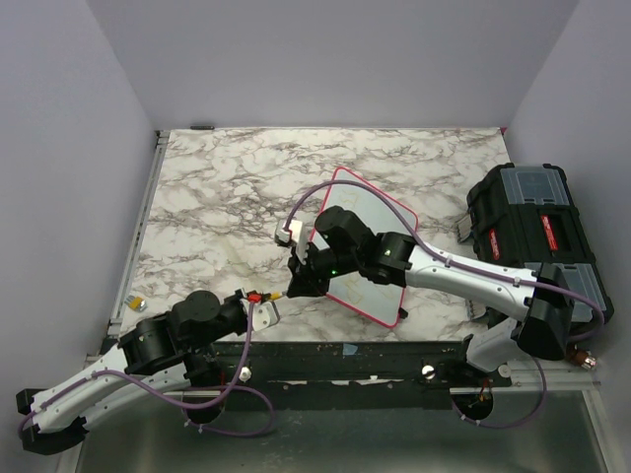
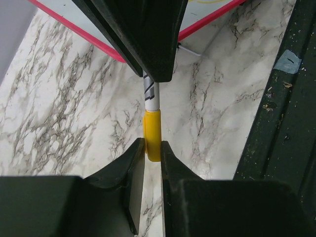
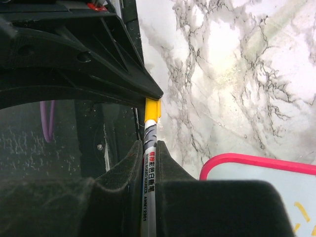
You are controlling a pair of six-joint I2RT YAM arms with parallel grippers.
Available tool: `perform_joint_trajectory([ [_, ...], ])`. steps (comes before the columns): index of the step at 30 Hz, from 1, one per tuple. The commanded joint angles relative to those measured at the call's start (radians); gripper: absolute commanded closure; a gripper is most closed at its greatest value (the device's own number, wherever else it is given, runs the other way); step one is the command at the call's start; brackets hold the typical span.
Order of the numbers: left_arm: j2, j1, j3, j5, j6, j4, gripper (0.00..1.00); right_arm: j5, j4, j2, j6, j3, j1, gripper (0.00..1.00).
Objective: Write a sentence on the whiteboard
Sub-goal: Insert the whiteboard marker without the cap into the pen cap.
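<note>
The whiteboard (image 1: 370, 212), white with a pinkish-red frame, lies tilted on the marble table right of centre. Faint yellow strokes of the sentence (image 3: 302, 208) show on its near corner. A white marker (image 3: 149, 168) with a yellow cap (image 2: 152, 133) spans the gap between both grippers, just off the board's left corner. My right gripper (image 3: 149, 144) is shut on the marker's printed barrel. My left gripper (image 2: 152, 144) is shut on the yellow cap, which sits on the marker's end. In the top view the two grippers (image 1: 278, 292) meet tip to tip near the table's front edge.
A black toolbox (image 1: 532, 232) with red latches stands at the right edge. A small yellow object (image 1: 136, 304) lies at the far left. The white camera mount of my right gripper is by the board's left edge. The dark front rail (image 1: 375, 350) runs just below the grippers.
</note>
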Motion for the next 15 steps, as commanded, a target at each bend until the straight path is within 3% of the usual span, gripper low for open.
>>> perform_joint_trajectory([
  [1, -0.021, -0.012, 0.018, 0.109, 0.001, 0.233, 1.00, -0.127, 0.103, 0.050, -0.061, -0.020, 0.077, 0.99],
  [9, -0.028, -0.012, 0.020, 0.123, 0.001, 0.233, 1.00, -0.105, 0.178, 0.060, -0.096, -0.045, 0.111, 0.99],
  [15, -0.023, -0.011, 0.040, 0.035, -0.002, 0.245, 1.00, -0.020, 0.184, 0.125, 0.068, 0.027, 0.111, 1.00],
])
